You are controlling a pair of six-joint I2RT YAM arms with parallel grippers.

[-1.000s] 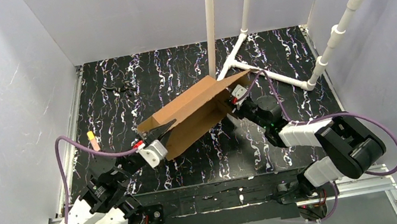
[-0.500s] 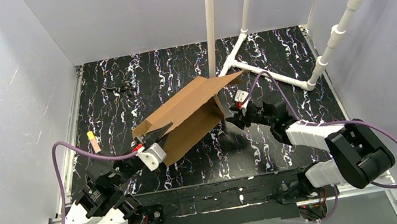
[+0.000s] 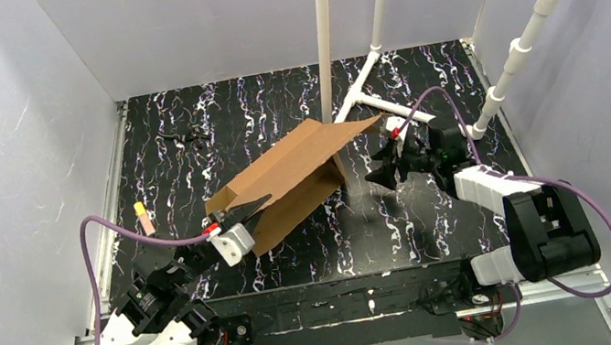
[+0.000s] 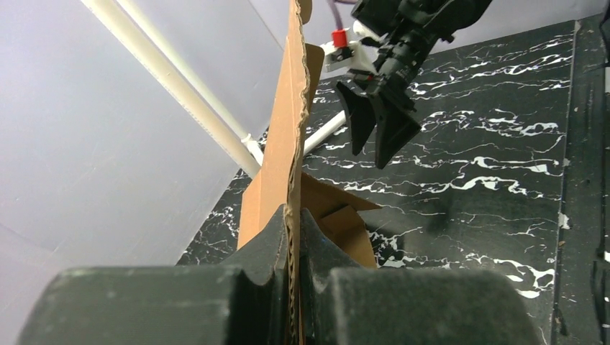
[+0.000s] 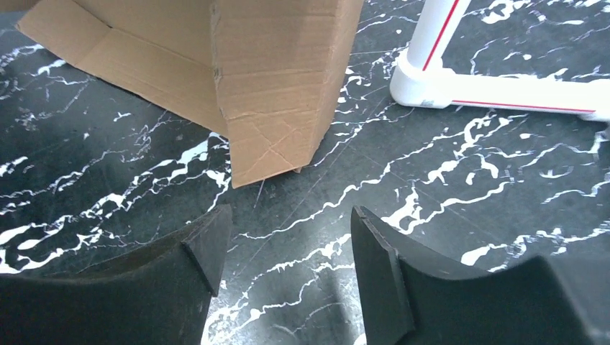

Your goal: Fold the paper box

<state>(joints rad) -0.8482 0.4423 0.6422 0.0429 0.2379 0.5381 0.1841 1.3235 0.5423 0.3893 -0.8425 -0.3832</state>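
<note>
We see the left gripper (image 4: 293, 219) pinching the paper box (image 3: 288, 173) edge mid-frame — right gripper (image 3: 374, 169) just right of it, spread wide, empty.

The paper box (image 3: 288, 173) is plain brown cardboard. The table (image 3: 422, 228) is black with white marble-like streaks. The pipes (image 3: 325, 30) are white.

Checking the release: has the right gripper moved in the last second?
Yes. The right gripper has backed off rightward from the paper box, along the white pipe frame, and its jaws stand open.
</note>
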